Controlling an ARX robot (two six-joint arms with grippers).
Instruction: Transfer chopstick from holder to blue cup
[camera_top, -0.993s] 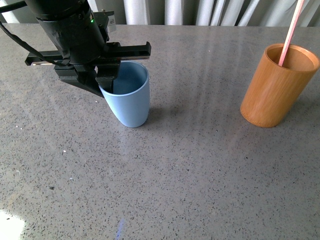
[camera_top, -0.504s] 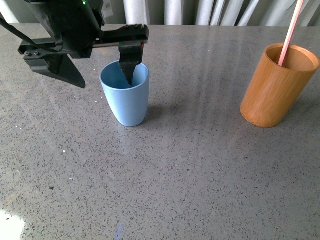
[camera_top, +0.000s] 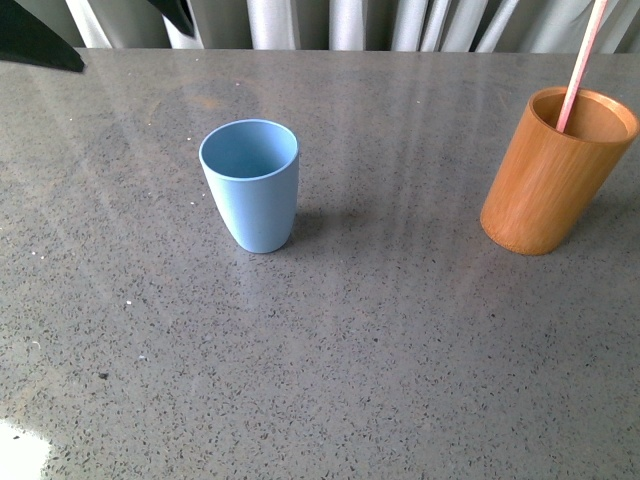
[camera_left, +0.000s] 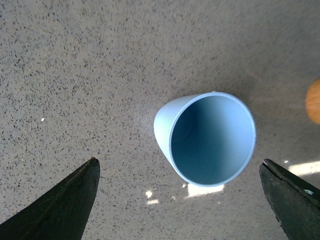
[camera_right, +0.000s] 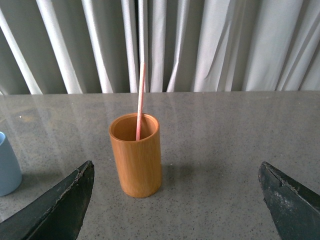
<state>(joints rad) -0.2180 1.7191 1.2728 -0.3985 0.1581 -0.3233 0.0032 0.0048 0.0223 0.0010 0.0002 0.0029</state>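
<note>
The blue cup (camera_top: 251, 184) stands upright and empty on the grey table, left of centre. The orange-brown holder (camera_top: 555, 170) stands at the right with one pale pink chopstick (camera_top: 583, 62) leaning in it. My left gripper (camera_left: 182, 200) is open, high above the cup (camera_left: 210, 137), looking down into it; only its dark fingertips (camera_top: 35, 40) show at the front view's top left. My right gripper (camera_right: 175, 200) is open and empty, facing the holder (camera_right: 136, 155) and chopstick (camera_right: 140, 100) from a short distance. The cup's edge (camera_right: 7, 165) shows there too.
The speckled grey tabletop (camera_top: 380, 350) runs across the whole view. Pale pleated curtains (camera_right: 210, 45) hang behind the table's far edge. A bright patch of light (camera_top: 18, 455) lies at the near left corner.
My left gripper has risen up and away from the blue cup, leaving the cup standing free. It now shows only at the top left corner. The holder and chopstick have not moved.
</note>
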